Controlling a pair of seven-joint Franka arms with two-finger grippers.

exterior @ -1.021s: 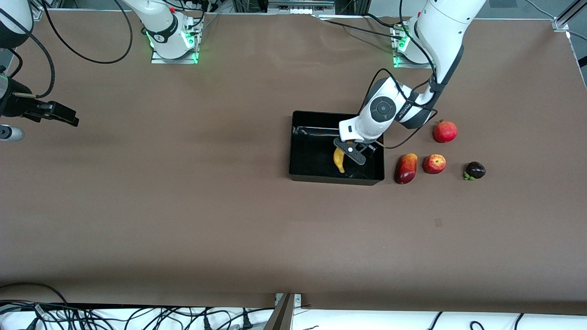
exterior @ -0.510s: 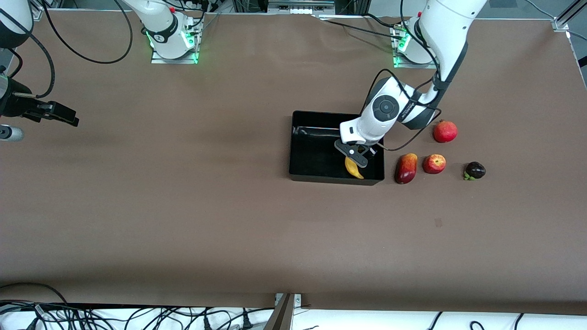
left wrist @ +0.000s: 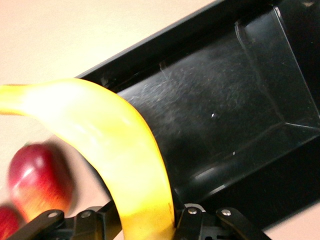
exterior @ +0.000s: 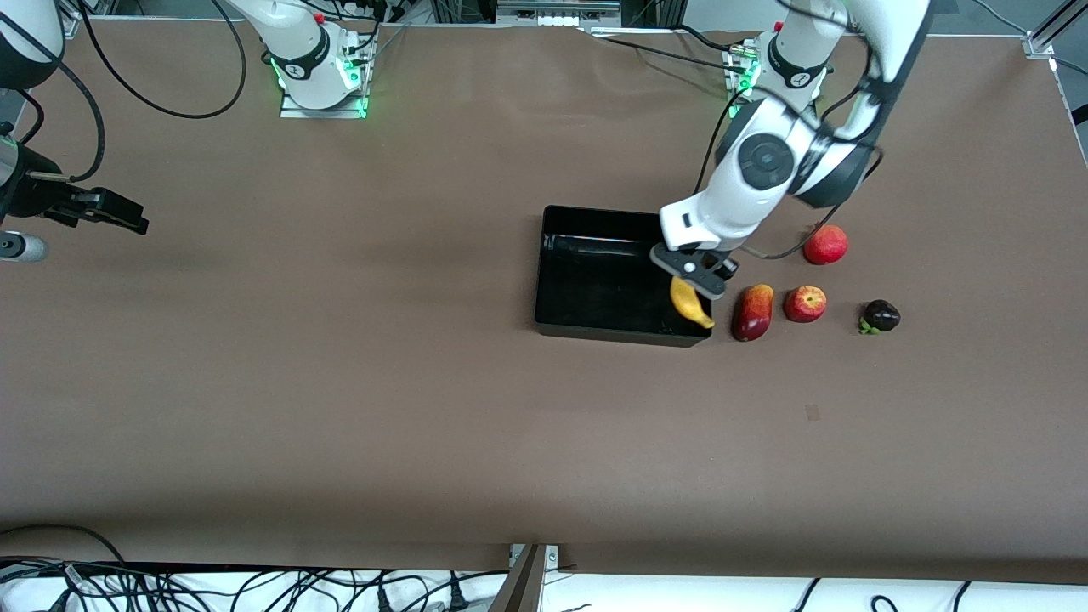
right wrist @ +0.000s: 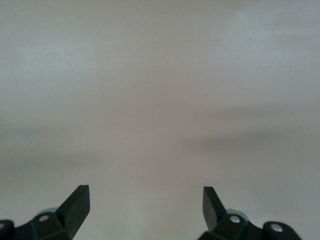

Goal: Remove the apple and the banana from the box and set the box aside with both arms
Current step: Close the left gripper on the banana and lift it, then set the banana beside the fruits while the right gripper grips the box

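Gripping: the left pincer (exterior: 699, 285) had its fingers pinched on the banana (exterior: 688, 303), up over the box's end nearest the mango.
Banana: hung curved from the fingers, clear of the box floor.
Box (exterior: 586, 280): sat on the tabletop (exterior: 340, 382), beside the mango (exterior: 753, 311).
Apple (exterior: 805, 303): lay just beside the mango, toward the left arm's end.
Right pincer (exterior: 119, 219): waited spread wide over bare tabletop.

I count one banana (exterior: 690, 307), one apple (exterior: 805, 303), one mango (exterior: 753, 312), one pomegranate (exterior: 825, 245), one dark fruit (exterior: 880, 316) and one box (exterior: 586, 280)
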